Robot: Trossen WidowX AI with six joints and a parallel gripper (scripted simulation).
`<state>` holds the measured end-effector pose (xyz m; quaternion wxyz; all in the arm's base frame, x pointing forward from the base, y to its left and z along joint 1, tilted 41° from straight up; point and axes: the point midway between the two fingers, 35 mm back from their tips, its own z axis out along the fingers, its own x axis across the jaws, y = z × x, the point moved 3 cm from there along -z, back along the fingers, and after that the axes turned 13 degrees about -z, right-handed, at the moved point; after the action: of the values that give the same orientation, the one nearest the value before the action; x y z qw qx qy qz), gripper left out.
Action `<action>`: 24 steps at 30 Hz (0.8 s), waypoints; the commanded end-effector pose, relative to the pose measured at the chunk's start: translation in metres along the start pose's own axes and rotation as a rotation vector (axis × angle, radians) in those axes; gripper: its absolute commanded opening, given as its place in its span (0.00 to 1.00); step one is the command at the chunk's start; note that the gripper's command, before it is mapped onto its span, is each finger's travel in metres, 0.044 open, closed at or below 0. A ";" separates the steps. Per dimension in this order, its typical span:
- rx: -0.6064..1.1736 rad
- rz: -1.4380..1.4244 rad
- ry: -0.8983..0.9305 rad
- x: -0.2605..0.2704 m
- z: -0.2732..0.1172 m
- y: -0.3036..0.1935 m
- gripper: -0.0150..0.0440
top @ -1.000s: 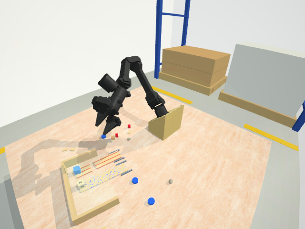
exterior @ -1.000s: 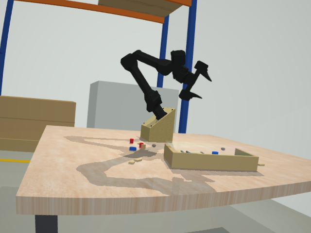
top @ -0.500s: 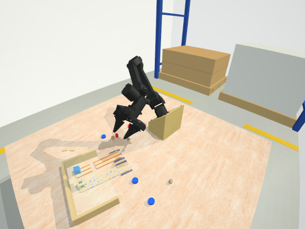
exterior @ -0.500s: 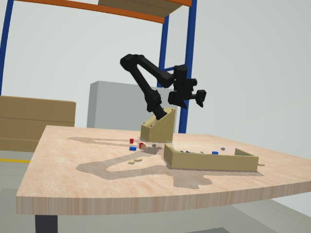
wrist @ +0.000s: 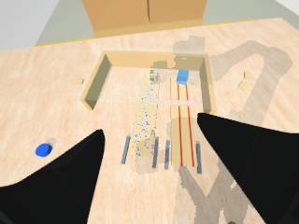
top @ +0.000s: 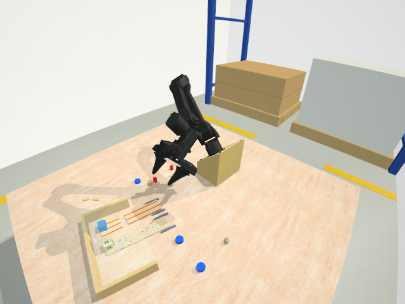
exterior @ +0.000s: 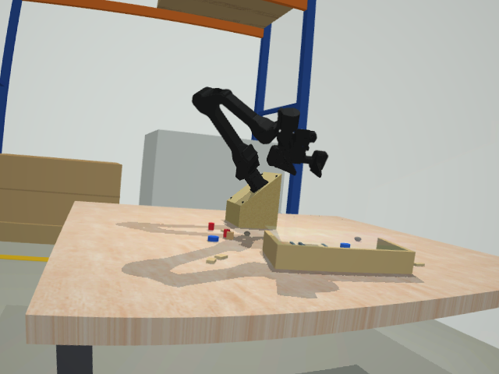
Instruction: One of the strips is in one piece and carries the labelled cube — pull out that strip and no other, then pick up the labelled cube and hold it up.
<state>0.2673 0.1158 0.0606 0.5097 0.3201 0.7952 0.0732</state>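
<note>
A: Jaws?
B: Open, nothing between them. Gripper (top: 161,178) (exterior: 307,174) (wrist: 151,125) is raised above the table.

A: Near side, right?
B: Two red cylinders (top: 155,179) (exterior: 210,226), a small brown block (top: 150,182) (exterior: 229,235), a blue disc (top: 137,180) (exterior: 213,238). Off to the left, another blue disc (top: 200,266) (wrist: 43,149).

A: In the way?
B: Dark bars (top: 168,228) (wrist: 125,150), one either side of each strip's near end. Low wooden wall (top: 127,278) (exterior: 342,259) (wrist: 149,61) closes left, right and far sides; near side open.

A: Strips?
B: Left, blue-speckled strip (top: 138,235) (wrist: 146,112), one piece. Right, red-lined strip (top: 142,211) (wrist: 176,135), split by a gap.

A: Labelled cube?
B: Pale, "H" marks (top: 107,243) (wrist: 151,75), on the speckled strip's far end, near the far wall. Plain blue cube (top: 101,225) (wrist: 182,77) to its right, on the red-lined strip's far piece. Two tan chips (top: 95,198) (exterior: 221,256) (wrist: 243,85) outside the wall, right.
</note>
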 end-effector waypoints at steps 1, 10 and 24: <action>-0.001 -0.003 -0.004 0.000 0.000 0.000 0.93; 0.013 -0.004 0.003 0.000 0.003 0.000 0.84; 0.527 0.129 0.126 0.020 0.090 0.001 0.25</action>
<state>0.3286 0.1115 0.0122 0.3786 0.4509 0.8063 -0.0575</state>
